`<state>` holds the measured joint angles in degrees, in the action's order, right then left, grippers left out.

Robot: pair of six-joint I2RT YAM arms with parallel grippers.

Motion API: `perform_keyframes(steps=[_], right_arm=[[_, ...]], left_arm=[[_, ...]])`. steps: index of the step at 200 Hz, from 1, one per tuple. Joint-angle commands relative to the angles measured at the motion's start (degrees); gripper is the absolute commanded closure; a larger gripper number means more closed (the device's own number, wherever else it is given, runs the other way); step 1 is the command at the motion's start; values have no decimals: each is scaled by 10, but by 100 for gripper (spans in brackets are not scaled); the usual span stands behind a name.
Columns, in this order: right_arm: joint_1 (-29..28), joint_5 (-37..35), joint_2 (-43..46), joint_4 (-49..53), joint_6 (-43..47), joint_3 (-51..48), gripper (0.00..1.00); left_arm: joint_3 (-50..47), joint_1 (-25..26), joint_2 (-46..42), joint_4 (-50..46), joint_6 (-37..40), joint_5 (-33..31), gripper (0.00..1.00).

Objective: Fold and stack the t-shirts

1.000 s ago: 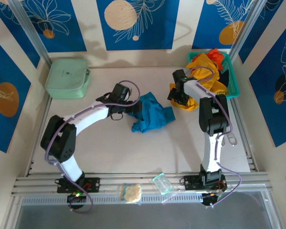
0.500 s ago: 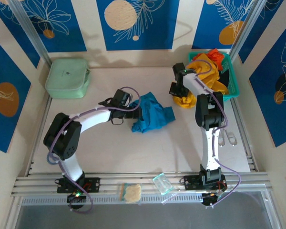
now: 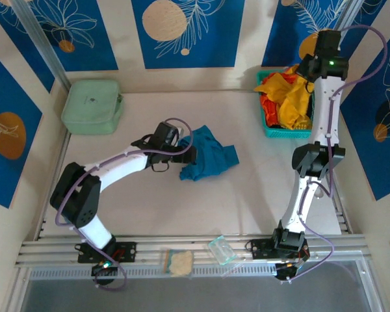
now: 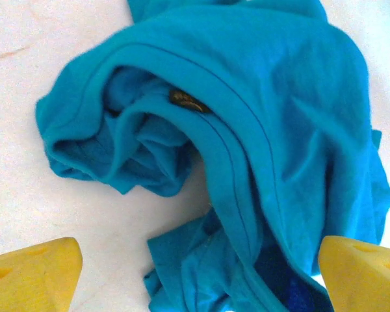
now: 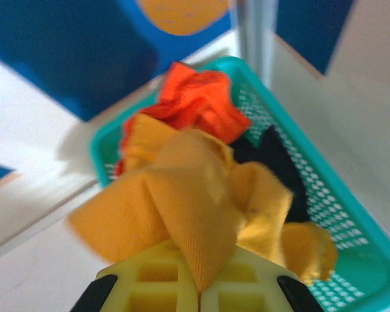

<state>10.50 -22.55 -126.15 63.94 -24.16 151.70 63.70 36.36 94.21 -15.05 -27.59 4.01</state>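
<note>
Teal t-shirt (image 3: 207, 159) lies crumpled at frame center, seams showing. Left gripper (image 4: 201, 266) is wide open beside it, holding nothing. Right gripper (image 5: 198, 289) is pinched tight on a bunched yellow-orange t-shirt (image 5: 195, 208), upper right, over the basket (image 3: 286, 134).

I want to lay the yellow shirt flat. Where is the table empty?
The widest bare table lies between the blue shirt and the right arm, down to the near rail. Another strip runs between the green case and the basket. The basket is stuffed, and the left arm crowds the middle.
</note>
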Motion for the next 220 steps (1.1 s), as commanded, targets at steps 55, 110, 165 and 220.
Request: perform_keyframes(steps=[55, 110, 165, 220], right_arm=[[4, 27, -82, -16, -8, -144, 86], [-7, 49, -15, -7, 21, -142, 32], [-89, -16, 170, -60, 64, -334, 8], [-240, 149, 360, -172, 13, -668, 14]], left_arm=[[25, 18, -28, -49, 18, -30, 4], [55, 19, -66, -102, 29, -66, 0], [122, 17, -27, -145, 12, -70, 1], [161, -32, 71, -88, -58, 17, 11]])
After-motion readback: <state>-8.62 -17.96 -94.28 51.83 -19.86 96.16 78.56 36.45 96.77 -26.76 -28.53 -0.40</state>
